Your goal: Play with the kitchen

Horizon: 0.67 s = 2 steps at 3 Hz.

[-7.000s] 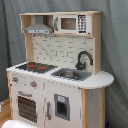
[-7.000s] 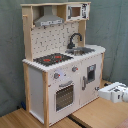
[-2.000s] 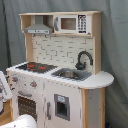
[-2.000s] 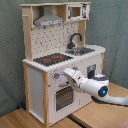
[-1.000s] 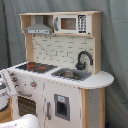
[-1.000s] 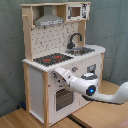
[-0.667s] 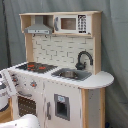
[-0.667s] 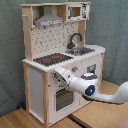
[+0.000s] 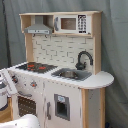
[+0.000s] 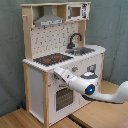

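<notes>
First exterior view: the kitchen (image 9: 60,70) is standing against a grey curtain (image 9: 115,50), filling most of the frame. No writing is readable on its microwave panel (image 9: 74,23). The arm (image 9: 6,90) is showing only at the first exterior view's left edge, by the oven front.

Second exterior view: the kitchen (image 10: 62,60) is sitting on wooden tabletops (image 10: 20,119). The tool (image 10: 54,74) is pressing against the knob panel above the oven door (image 10: 63,97); finger spread, cannot tell. A blue ring light (image 10: 90,90) is glowing on the arm.
</notes>
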{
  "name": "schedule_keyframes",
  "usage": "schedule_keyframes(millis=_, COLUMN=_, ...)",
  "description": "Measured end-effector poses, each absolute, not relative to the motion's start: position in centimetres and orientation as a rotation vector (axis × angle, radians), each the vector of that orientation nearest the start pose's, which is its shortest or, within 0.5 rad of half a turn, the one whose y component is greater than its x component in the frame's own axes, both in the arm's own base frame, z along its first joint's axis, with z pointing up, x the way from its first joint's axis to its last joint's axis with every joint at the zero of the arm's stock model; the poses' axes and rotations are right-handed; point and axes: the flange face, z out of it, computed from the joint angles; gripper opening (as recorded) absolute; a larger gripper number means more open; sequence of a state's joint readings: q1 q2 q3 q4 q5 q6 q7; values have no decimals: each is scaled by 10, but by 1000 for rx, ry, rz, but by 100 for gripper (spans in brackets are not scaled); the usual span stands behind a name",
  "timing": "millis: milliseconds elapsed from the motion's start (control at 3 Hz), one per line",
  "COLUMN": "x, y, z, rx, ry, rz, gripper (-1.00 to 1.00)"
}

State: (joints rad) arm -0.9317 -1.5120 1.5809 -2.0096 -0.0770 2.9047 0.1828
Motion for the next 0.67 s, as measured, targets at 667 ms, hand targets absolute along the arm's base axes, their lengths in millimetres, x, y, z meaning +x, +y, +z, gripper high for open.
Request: schedule_keyframes(millis=667, x=348, y=546, z=336, rx=1178, ry=1236, rz=1086, gripper=-100)
